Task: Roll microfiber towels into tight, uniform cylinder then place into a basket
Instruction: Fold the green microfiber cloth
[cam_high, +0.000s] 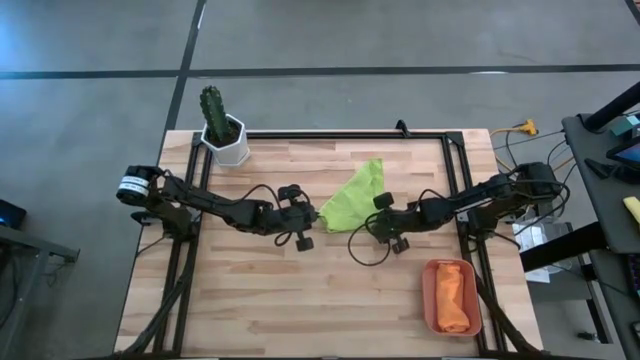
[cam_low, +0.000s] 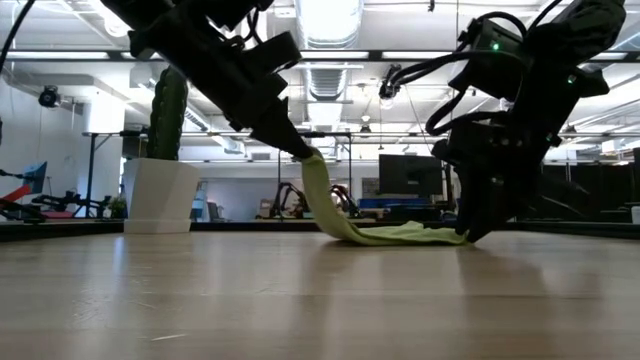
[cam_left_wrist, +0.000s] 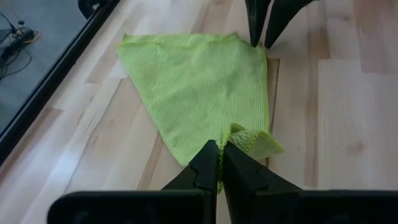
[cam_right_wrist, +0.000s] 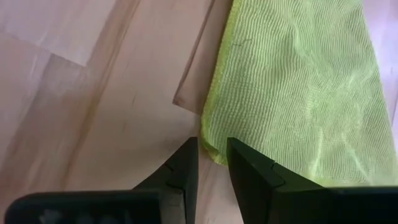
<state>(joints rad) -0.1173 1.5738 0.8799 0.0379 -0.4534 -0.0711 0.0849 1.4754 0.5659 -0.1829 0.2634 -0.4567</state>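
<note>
Pale wooden planking forms the bench (cam_high: 300, 290), framed by a dark rail, with a white pot holding a cactus (cam_high: 222, 128) at its far left corner. Near the middle lies the lime green towel (cam_high: 355, 195), spread in a rough triangle; it looks light, thin and limp, so it should drape and sag wherever it is lifted, and its nubbly weave ought to give the fingers fair purchase. By the near right corner sits the terracotta basket (cam_high: 450, 296), and the orange towel (cam_high: 455, 300) already lies inside it, apparently rolled, though from overhead that is hard to confirm. The left end effector (cam_left_wrist: 219, 163) is clenched on one corner of the green cloth, raising it off the wood so the fabric hangs in a slack curve. The right end effector (cam_right_wrist: 211, 155) rests at the opposite corner with its fingers a narrow gap apart, the hem lying between their tips; whether it truly pinches the cloth I cannot tell. Corners and hems are the sensible places to take hold.
</note>
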